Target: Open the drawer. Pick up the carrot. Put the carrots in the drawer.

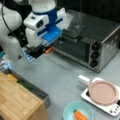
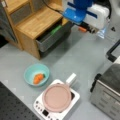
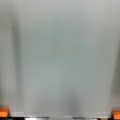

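In a front view, going left to right, the light wood-topped cabinet [image 1: 17, 100] filled the lower left corner, and its shallow grey tray-like drawer [image 1: 37, 91] stood pulled out, with a yellow lump [image 1: 12, 78] and a long green vegetable [image 1: 25, 85] lying inside. Above it hung the white and blue gripper [image 1: 47, 50], clear of the grey table [image 1: 62, 75] and holding nothing; its orange-tipped fingers [image 1: 49, 49] pointed straight down. The wrist view showed only bare table, with 1 orange fingertip [image 3: 3, 112] in each bottom corner, so the fingers stood wide apart.

Further right and low, the teal bowl [image 1: 78, 110] held the short stubby orange toy carrot [image 1: 80, 115], its green tip toward the bowl's middle. At the far right a pink lidded pan [image 1: 103, 92] sat on a white hob [image 1: 110, 106].

The drawer step looked finished; the pick had not begun, as the gripper was well apart from the bowl. To do it well, the open fingers would need to descend inside the rim, straddle the carrot across its short width, and close without nudging the bowl's wall.
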Robot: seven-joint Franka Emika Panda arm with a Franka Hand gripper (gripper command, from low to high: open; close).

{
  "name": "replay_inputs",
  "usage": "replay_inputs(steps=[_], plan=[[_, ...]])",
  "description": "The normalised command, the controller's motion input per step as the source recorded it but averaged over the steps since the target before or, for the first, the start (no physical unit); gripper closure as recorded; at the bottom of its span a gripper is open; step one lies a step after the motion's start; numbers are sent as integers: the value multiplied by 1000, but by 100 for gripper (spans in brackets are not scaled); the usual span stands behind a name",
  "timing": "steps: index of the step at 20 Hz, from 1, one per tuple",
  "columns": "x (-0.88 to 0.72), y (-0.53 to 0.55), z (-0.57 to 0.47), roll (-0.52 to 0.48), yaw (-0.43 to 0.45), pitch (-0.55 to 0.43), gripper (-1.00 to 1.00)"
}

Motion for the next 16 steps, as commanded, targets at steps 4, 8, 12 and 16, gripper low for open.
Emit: replay_inputs(steps=[4, 8, 12, 16], plan=[[-11, -110, -21, -43, 204, 22, -100], [-31, -345, -60, -53, 248, 7, -100], [-45, -421, -79, -56, 201, -13, -100], [-49, -375, -97, -58, 149, -36, -100]])
